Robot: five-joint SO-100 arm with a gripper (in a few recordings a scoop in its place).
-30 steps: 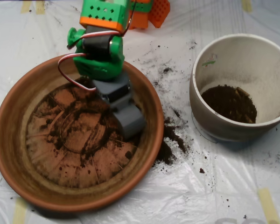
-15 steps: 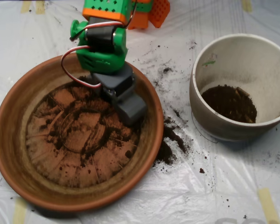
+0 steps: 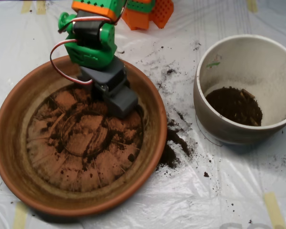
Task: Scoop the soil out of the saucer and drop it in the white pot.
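Note:
The terracotta saucer fills the left half of the overhead view. Thin smears and small clumps of dark soil lie across its ridged base. My grey scoop hangs over the upper right part of the base, below the green arm. On the right stands the white pot with a mound of soil at its bottom. The scoop is well left of the pot.
Spilled soil lies on the clear plastic sheet between the saucer and the pot, with finer crumbs scattered above it. An orange part of the arm's base sits at the top edge. Tape strips mark the sheet's corners.
The scoop and arm have drawn back up and to the left, from the saucer's right side toward its upper middle. The soil in the saucer and pot looks unchanged.

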